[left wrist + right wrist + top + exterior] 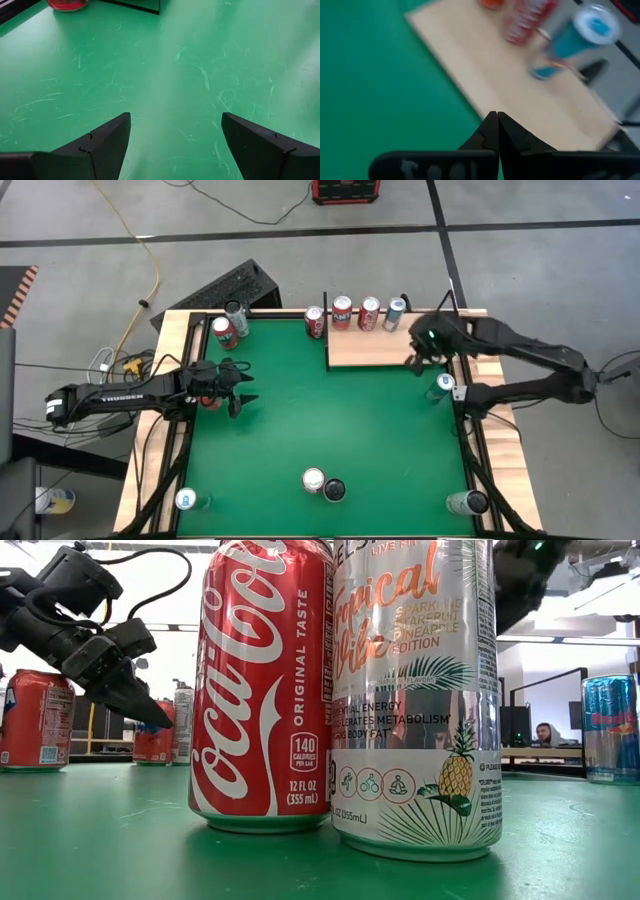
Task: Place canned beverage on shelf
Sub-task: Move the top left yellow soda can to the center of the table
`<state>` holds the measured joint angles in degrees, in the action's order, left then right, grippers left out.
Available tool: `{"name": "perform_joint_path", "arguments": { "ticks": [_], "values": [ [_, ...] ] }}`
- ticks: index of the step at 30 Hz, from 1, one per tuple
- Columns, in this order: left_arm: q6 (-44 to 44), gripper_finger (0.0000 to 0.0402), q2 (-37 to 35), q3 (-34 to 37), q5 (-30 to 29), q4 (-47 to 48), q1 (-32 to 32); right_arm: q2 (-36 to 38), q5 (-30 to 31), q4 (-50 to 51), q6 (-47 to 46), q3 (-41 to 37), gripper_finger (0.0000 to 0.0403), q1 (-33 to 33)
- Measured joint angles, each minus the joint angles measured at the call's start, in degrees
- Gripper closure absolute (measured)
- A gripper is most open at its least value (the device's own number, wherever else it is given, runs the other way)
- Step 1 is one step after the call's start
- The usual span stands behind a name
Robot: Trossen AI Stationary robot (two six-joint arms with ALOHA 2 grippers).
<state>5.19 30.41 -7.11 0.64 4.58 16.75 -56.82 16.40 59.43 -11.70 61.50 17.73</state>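
Observation:
The shelf (pixel 385 348) is a pale wood board at the table's far right, also in the right wrist view (pixel 520 85). Two red cans (pixel 342 310) (pixel 369 312) and a blue-silver can (pixel 395 312) stand upright along its far edge. My right gripper (pixel 412 363) is shut and empty over the shelf's near edge, fingertips together in the right wrist view (pixel 497 122). My left gripper (pixel 243 387) is open and empty over the table's left part, its fingers wide apart in the left wrist view (pixel 176 120) above bare green. It also shows in the low view (pixel 140 705).
A Coca-Cola can (pixel 262 690) and a silver Tropical Vibe can (pixel 415 695) stand at the near edge (pixel 322 485). Other cans: a red one (pixel 315 322) left of the shelf, two at far left (pixel 225 332), a blue one (pixel 445 385) by the right rail, and the near corners (pixel 186 500) (pixel 467 502).

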Motion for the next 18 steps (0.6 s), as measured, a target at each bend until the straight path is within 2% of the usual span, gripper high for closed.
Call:
{"name": "perform_joint_path", "arguments": {
  "ticks": [3, 6, 9, 12, 13, 18],
  "values": [
    [-1.11, 0.0105, 0.0, 0.0, -0.04, -0.02, -0.02, 3.09, 0.02, -2.66, -4.28, -2.43, 0.0382, -7.87],
    [-8.43, 0.0105, 0.02, 0.07, -1.15, 0.03, -0.02, 5.15, 0.02, -6.9, -7.14, -5.14, 0.0382, -14.77],
    [-12.87, 0.0105, 0.04, 0.07, -1.52, 0.09, -0.02, 5.47, 0.31, -9.64, -8.46, -6.58, 0.0382, -20.18],
    [-13.58, 0.0105, 0.04, 0.08, -1.53, 0.05, -0.02, 5.09, 1.91, -10.95, -8.42, -7.13, 0.0382, -24.09],
    [-11.95, 0.0105, 0.04, 0.07, -1.46, -0.01, -0.02, 4.91, 2.35, -11.7, -8.42, -7.31, 0.0382, -24.95],
    [7.45, 0.0105, 0.11, 0.13, -1.1, -4.05, 0.0, 3.09, 3.84, -12.33, -8.44, -7.53, 0.0382, -27.62]
  ]
}}
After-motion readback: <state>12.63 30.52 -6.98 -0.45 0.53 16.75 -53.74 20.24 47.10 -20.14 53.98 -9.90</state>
